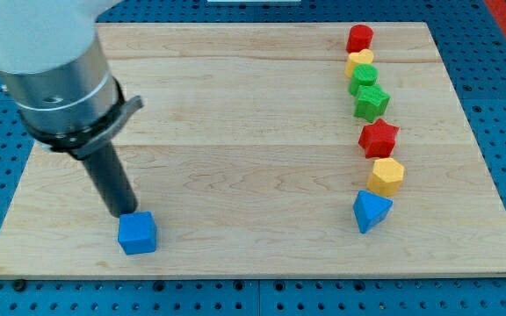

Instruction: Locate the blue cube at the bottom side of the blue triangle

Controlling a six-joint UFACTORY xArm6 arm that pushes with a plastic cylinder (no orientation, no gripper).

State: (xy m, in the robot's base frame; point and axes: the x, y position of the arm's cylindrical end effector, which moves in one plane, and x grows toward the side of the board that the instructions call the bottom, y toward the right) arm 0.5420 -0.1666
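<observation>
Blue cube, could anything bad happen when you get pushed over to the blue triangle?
My tip sits at the blue cube's upper left corner, so an off-centre push might spin it or let it slip aside. The cube is close to the board's bottom edge and could slide off. Pushed too far, it may bump the blue triangle.

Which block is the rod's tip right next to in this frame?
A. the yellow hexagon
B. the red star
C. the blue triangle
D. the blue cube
D: my tip sits at the upper left edge of the blue cube, far from the column of blocks at the view's right.
</observation>
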